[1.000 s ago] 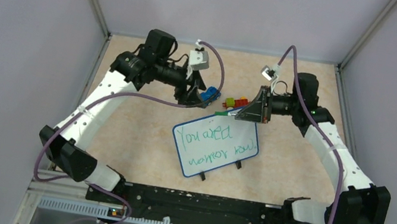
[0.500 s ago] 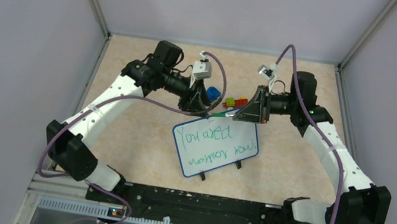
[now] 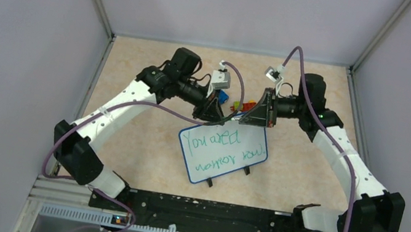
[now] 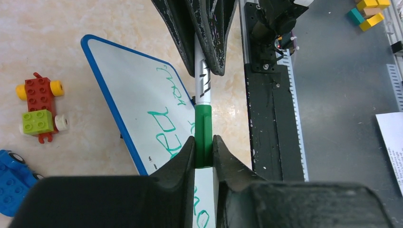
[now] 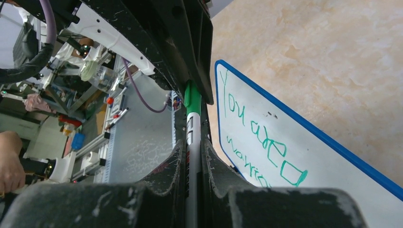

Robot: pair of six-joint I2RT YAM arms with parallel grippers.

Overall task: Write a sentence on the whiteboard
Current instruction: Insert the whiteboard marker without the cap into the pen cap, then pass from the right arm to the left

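Observation:
The whiteboard (image 3: 222, 155) stands propped up on the table with its blue rim showing, and the sentence (image 3: 224, 146) runs across it in two lines of green script. Above its far edge a marker (image 3: 232, 118) hangs level between both grippers. My right gripper (image 3: 251, 117) is shut on the white barrel (image 5: 192, 130). My left gripper (image 3: 215, 115) is shut on the green cap (image 4: 203, 124), its fingers (image 4: 187, 154) pressed against both sides. In the left wrist view the whiteboard (image 4: 142, 95) and the sentence (image 4: 164, 128) lie mostly left of the marker. In the right wrist view the whiteboard (image 5: 309, 156) sits to the right.
A blue toy (image 3: 223, 97) and a red, yellow and green brick toy (image 3: 247, 105) sit just beyond the grippers. The brick car (image 4: 40, 109) lies beyond the board. A black rail (image 3: 194, 208) runs along the near edge, and walls close in three sides.
My left arm has swung right to the marker and its jaws have closed on the green cap. The right gripper has kept its hold and barely moved.

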